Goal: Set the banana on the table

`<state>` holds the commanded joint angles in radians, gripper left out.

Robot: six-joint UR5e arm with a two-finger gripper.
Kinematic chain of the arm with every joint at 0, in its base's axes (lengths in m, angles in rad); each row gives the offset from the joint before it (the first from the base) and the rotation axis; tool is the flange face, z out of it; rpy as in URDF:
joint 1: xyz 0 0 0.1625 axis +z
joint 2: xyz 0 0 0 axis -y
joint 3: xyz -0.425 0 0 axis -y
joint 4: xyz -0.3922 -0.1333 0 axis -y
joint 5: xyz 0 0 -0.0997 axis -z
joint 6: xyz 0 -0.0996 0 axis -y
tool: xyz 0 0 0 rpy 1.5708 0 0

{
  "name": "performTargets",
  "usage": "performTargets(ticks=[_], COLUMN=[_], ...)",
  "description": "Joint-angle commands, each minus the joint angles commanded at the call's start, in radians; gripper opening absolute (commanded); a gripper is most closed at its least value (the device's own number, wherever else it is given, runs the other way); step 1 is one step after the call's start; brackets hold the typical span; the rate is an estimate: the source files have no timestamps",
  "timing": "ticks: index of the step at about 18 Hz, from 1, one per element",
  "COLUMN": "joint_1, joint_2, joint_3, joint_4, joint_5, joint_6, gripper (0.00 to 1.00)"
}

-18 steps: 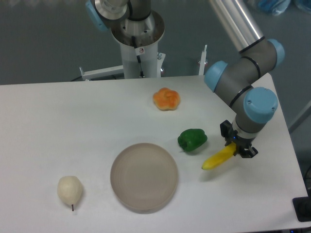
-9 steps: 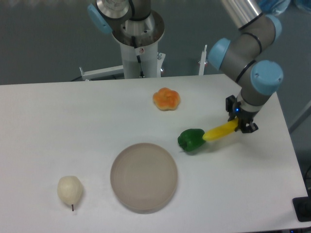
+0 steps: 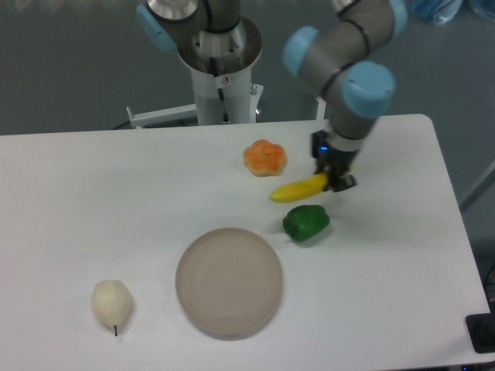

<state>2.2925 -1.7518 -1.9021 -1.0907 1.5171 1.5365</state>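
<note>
Lobed orange fruit-like piece, glossy like plastic [image 3: 265, 158], sat toward far side, upright. Dark green bell pepper, shiny [image 3: 306, 222], lay nearer front and slightly right of orange piece, apart from it. Round grey-beige shallow plate, matte [image 3: 229, 281], rested front of centre, just left of and below green pepper, not touching. Pale cream pear with thin dark stem pointing frontward [image 3: 111, 303] lay front left, well apart from plate. Dark grey floor behind.
</note>
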Motion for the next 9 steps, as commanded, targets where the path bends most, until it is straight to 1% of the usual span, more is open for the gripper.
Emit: performTargets(ticks=[1, 4, 6, 7, 9], joint_1=[-0.058, -0.154, -0.232, -0.269, -0.327], joint_2=[-0.008, -0.018, -0.038, -0.055, -0.090], joint_3=[0.000, -0.002, -0.002, 0.000, 0.005], joint_4=[0.000, 0.002, 0.000, 0.011, 0.078], joint_5=[0.003, 0.005, 0.005, 0.005, 0.006], joint_6=[-0.069, -0.188, -0.306, -0.384, -0.514], gripper=[0.04, 0.05, 0.05, 0.05, 0.05])
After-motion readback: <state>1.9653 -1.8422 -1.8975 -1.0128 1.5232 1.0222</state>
